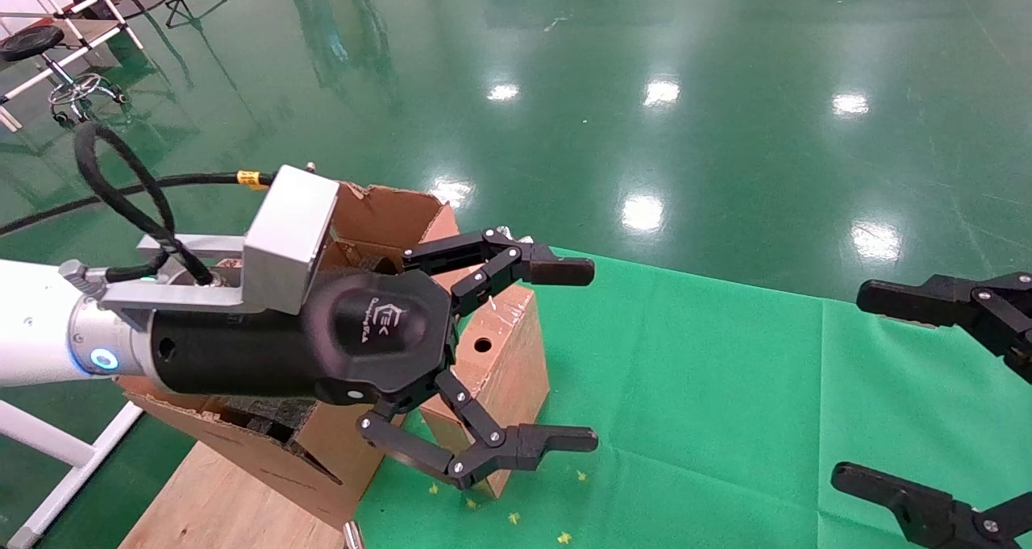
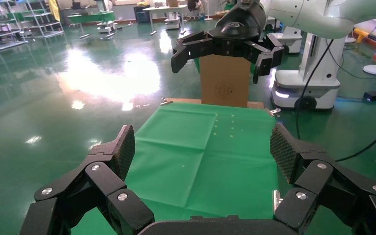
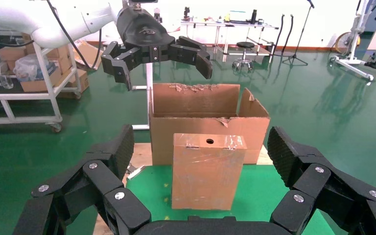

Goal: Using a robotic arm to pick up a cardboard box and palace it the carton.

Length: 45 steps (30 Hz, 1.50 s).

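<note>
The small taped cardboard box [image 1: 508, 363] stands upright on the green cloth [image 1: 709, 388], with its round hole facing up. The carton [image 1: 379, 210], with ragged flaps and black foam [image 1: 266, 424] inside, stands directly left of it. The white left arm's gripper [image 1: 594, 354] is open and empty; it hovers above the carton and box without touching either. It also shows in the right wrist view [image 3: 166, 73]. My right gripper [image 1: 850, 388] is open and empty, some way from the box. The right wrist view shows the box [image 3: 206, 171] and the carton [image 3: 161, 137] between its pads [image 3: 125, 147].
The carton sits on a wooden board [image 1: 218, 501] at the cloth's left end. A clamp [image 1: 348, 534] holds the cloth's corner. In the left wrist view open pads [image 2: 127, 147] frame bare cloth, and a brown box [image 2: 224, 81] stands far off under another gripper. A trolley [image 3: 29, 83] stands behind.
</note>
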Each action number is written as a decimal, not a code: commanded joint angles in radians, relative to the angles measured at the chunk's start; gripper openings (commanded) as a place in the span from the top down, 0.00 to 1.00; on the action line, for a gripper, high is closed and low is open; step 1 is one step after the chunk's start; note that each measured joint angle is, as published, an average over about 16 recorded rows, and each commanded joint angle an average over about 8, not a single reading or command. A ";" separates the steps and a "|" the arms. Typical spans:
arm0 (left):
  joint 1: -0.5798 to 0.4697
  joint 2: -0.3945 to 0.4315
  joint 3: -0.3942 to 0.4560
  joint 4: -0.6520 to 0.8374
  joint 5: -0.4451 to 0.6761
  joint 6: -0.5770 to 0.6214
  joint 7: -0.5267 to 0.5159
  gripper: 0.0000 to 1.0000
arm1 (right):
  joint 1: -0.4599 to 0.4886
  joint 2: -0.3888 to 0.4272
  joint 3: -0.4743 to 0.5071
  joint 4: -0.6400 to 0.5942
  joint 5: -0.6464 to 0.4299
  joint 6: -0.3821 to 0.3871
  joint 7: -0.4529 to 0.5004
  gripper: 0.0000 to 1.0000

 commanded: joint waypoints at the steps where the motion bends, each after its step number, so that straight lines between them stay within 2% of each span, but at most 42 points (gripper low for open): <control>1: 0.000 0.000 0.000 0.000 0.000 0.000 0.000 0.00 | 0.000 0.000 0.000 0.000 0.000 0.000 0.000 0.00; 14: 0.000 0.000 0.000 0.000 0.000 0.000 0.000 0.00 | 0.000 0.000 0.000 0.000 0.000 0.000 0.000 0.01; 22: -0.003 -0.011 0.007 -0.005 0.040 -0.025 -0.002 0.00 | 0.000 0.000 0.000 0.000 0.000 0.000 0.000 0.98; 23: -0.004 -0.015 0.009 -0.008 0.053 -0.033 -0.004 0.00 | 0.000 0.000 0.000 0.000 0.000 0.000 0.000 1.00; 30: -0.035 -0.046 0.044 -0.058 0.151 -0.057 0.007 0.00 | 0.000 0.000 0.000 0.000 0.000 0.000 0.000 1.00; 39: -0.067 -0.058 0.066 -0.061 0.222 -0.068 0.022 0.00 | 0.000 0.000 0.000 -0.001 0.000 0.001 0.000 1.00; 42: -0.087 -0.058 0.081 -0.062 0.301 -0.126 -0.014 0.00 | 0.000 0.000 0.000 -0.001 0.000 0.001 0.000 1.00; 45: -0.122 -0.050 0.112 -0.064 0.415 -0.204 -0.104 0.00 | 0.000 0.000 0.000 -0.001 0.000 0.001 0.000 1.00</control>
